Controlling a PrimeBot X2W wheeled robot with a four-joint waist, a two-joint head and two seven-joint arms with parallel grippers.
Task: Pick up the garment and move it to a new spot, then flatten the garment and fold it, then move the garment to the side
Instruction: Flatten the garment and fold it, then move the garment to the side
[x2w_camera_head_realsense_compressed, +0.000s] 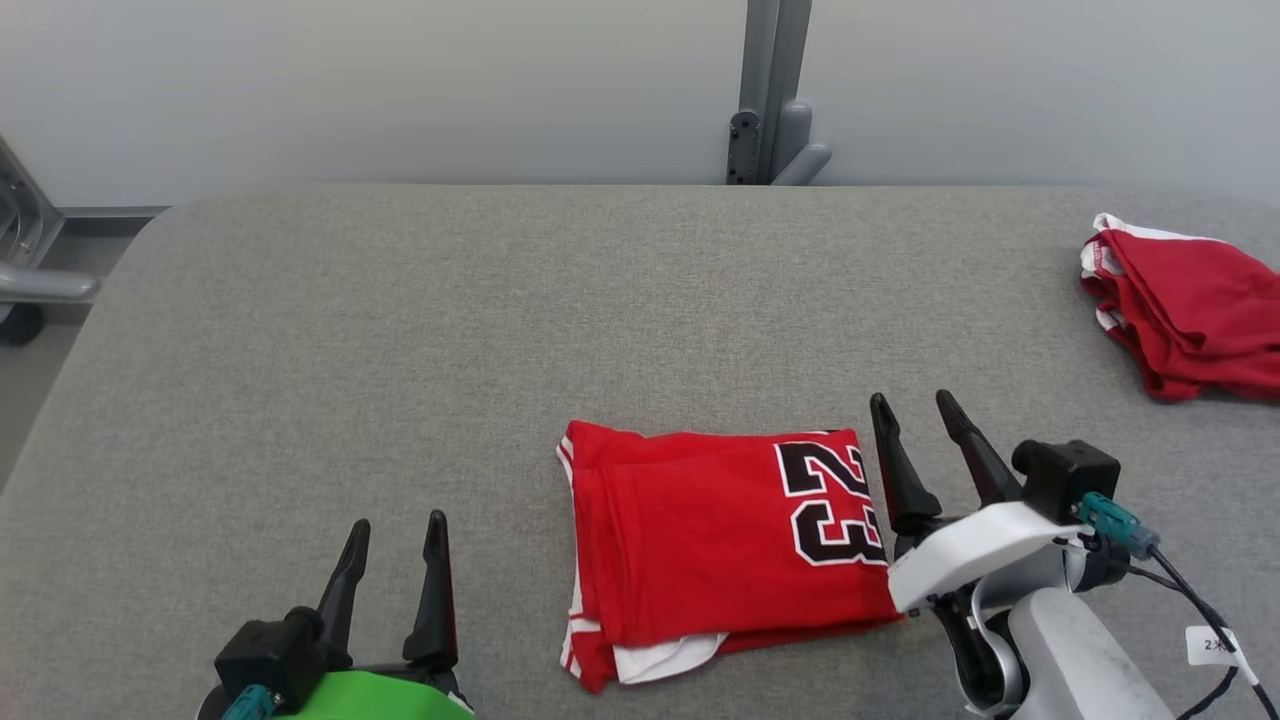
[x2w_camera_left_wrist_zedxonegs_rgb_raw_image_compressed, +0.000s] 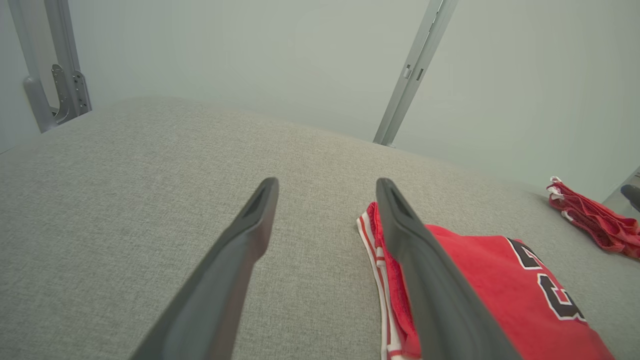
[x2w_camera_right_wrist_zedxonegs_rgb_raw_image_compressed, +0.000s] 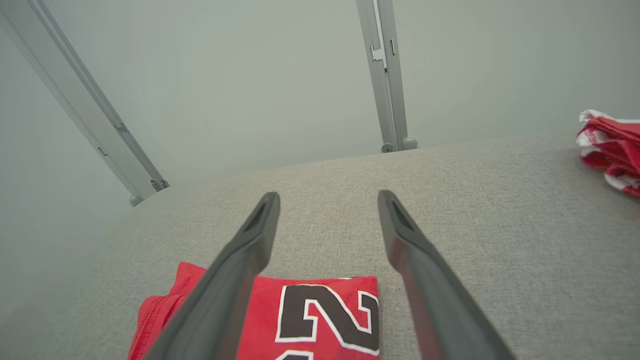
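A red garment (x2w_camera_head_realsense_compressed: 715, 545) with a black and white "23" lies folded into a rectangle on the grey table (x2w_camera_head_realsense_compressed: 400, 330), near its front edge. White trim shows at its near left corner. My right gripper (x2w_camera_head_realsense_compressed: 912, 412) stands open just off the garment's right edge, holding nothing. My left gripper (x2w_camera_head_realsense_compressed: 397, 530) is open too, low at the left and clear of the cloth. In the left wrist view the garment (x2w_camera_left_wrist_zedxonegs_rgb_raw_image_compressed: 490, 285) lies to the right of my left gripper (x2w_camera_left_wrist_zedxonegs_rgb_raw_image_compressed: 326, 186). In the right wrist view the garment's numbered corner (x2w_camera_right_wrist_zedxonegs_rgb_raw_image_compressed: 325, 315) sits below my right gripper (x2w_camera_right_wrist_zedxonegs_rgb_raw_image_compressed: 327, 197).
A second red and white garment (x2w_camera_head_realsense_compressed: 1190, 305) lies crumpled at the table's far right edge. A grey metal post (x2w_camera_head_realsense_compressed: 770, 90) stands behind the table against the pale wall. A metal frame (x2w_camera_head_realsense_compressed: 30, 260) stands off the left side.
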